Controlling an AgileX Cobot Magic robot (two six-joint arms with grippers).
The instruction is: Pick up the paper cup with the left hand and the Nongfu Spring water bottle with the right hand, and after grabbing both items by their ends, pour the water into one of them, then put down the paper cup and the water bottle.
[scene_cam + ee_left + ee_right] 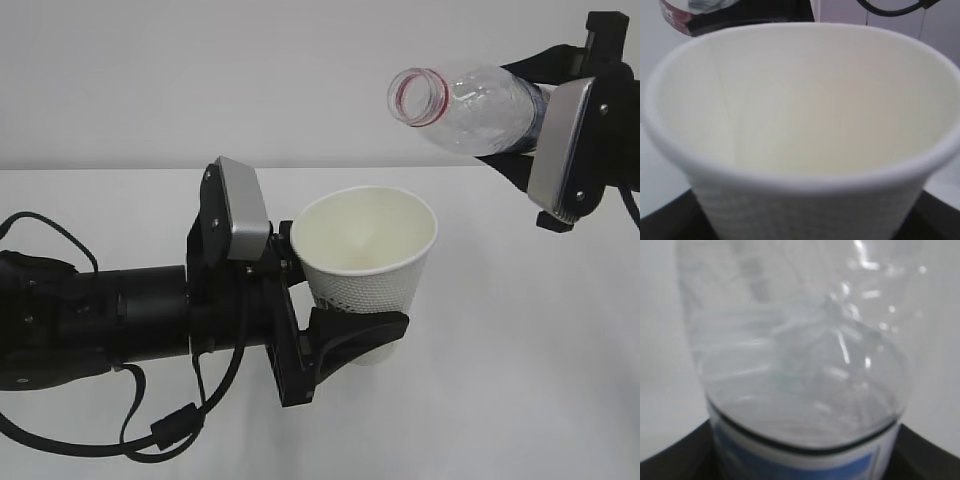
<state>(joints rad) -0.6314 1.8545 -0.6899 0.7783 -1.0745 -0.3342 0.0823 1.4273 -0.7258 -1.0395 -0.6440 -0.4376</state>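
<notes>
Left arm [100, 325]: nearest the front tabletop edge, jaws gripping the cup [368, 270] low on its wall, holding it upright off the tabletop [520, 380].
Cup inside: left wrist view looks into it; bare pale wall, bottom not shown.
Right gripper [560, 150]: farther back and higher, jaws clamped on the bottle [470, 105].
Bottle: tipped almost level, open mouth above the cup.
Bottle contents: right wrist view shows clear ribbed plastic [800, 355] and a blue-edged label; water cannot be made out.

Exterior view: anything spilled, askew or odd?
No spill shows. The water bottle is tipped nearly level in the right gripper, its mouth above and right of the paper cup, not over it. The left gripper holds the cup, which leans slightly.
</notes>
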